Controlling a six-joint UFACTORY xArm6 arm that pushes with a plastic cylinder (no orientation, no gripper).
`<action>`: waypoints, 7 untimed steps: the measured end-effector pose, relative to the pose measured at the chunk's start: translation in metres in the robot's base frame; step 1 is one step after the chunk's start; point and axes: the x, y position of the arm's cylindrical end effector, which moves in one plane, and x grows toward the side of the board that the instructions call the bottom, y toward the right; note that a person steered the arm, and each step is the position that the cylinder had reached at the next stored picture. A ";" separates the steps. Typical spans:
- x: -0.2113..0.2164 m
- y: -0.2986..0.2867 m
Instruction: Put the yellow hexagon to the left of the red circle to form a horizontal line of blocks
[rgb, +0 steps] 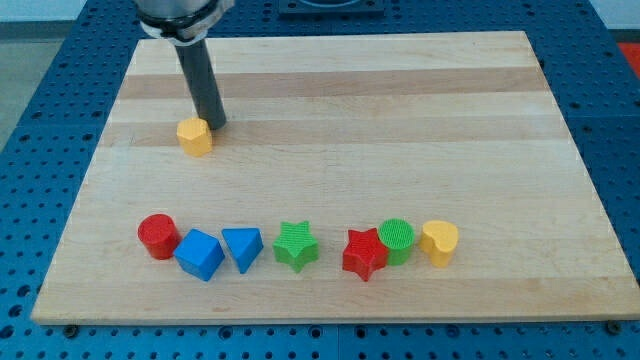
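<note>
Tip (216, 124) seemingly touching ridged plastic yellow hexagon (195, 137) on wooden board (400, 110).

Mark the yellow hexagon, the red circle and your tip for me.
yellow hexagon (195, 136): camera view, on its top face.
red circle (157, 235): camera view, middle of the block.
my tip (214, 124): camera view, the rod's very end, at the hexagon's upper right.

A lab or workshop bench: a wooden board (330, 110) lies on a blue perforated metal table (50, 90).
</note>
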 end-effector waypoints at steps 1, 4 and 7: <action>0.000 -0.024; 0.017 -0.004; 0.025 0.003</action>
